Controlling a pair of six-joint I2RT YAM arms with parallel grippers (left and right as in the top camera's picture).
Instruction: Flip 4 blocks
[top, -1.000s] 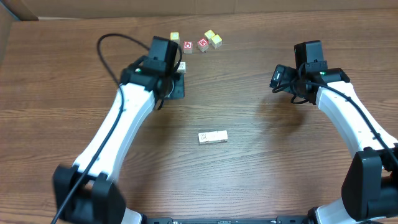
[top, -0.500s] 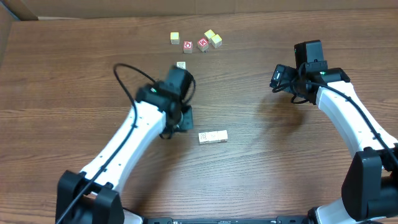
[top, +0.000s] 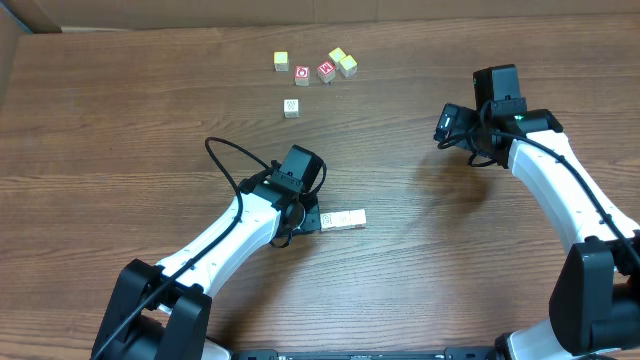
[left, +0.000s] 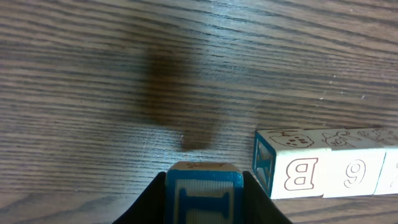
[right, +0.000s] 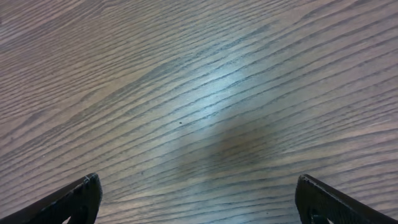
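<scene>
Left gripper (top: 308, 214) pinched on blue-faced block (left: 203, 198), row of blocks (left: 326, 169) just right of it; set it down off-line and it probably clips the row's end cube, shoving the row crooked.

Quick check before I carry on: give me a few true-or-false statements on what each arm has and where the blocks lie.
1. The left fingers grip a blue-faced block. True.
2. The right fingers grip a block. False: they stand open above the table with nothing between them.
3. A row of blocks lies just right of the blue-faced block in the left wrist view, showing a B and a 6. True.
4. The white dotted cube is part of that row. False: it stands alone, nearer the far cluster.
</scene>
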